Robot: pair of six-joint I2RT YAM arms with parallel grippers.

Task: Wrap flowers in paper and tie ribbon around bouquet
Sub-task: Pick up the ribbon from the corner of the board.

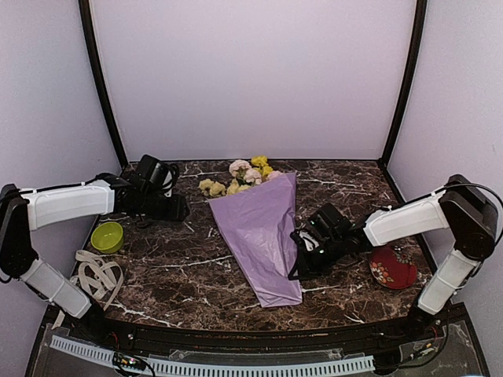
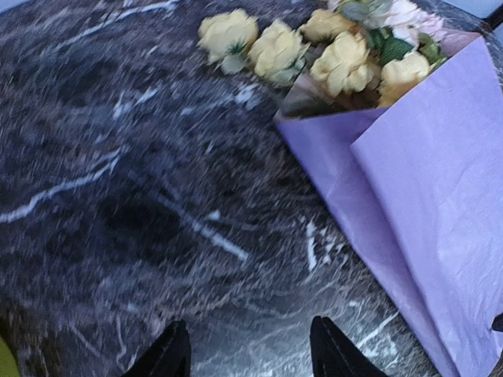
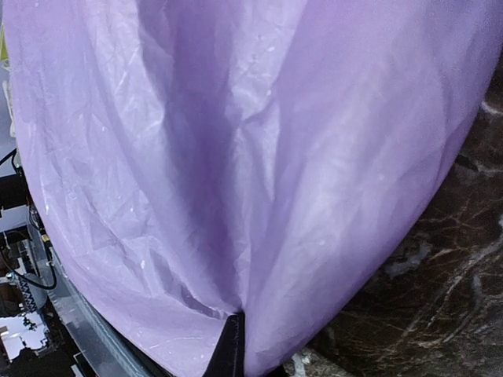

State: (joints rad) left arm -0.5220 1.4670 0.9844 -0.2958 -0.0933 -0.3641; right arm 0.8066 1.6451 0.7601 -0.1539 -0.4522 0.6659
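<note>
The bouquet lies mid-table: yellow and pink flowers (image 1: 240, 176) stick out of the far end of a lilac paper (image 1: 263, 228) cone. My right gripper (image 1: 298, 254) is at the cone's right edge, shut on the paper. The right wrist view shows its fingers (image 3: 234, 338) pinched together on a fold of paper (image 3: 236, 157). My left gripper (image 1: 182, 209) stands open to the left of the blooms, apart from them. In its own view the left gripper (image 2: 247, 334) has only bare marble between its tips, with the flowers (image 2: 346, 63) and paper (image 2: 440, 196) ahead to the right. The cream ribbon (image 1: 98, 275) lies loose at the table's near left.
A small green bowl (image 1: 107, 236) sits at the left, just beyond the ribbon. A red patterned plate (image 1: 393, 267) lies at the right under the right arm. Dark marble table (image 1: 196, 275) with white walls on three sides.
</note>
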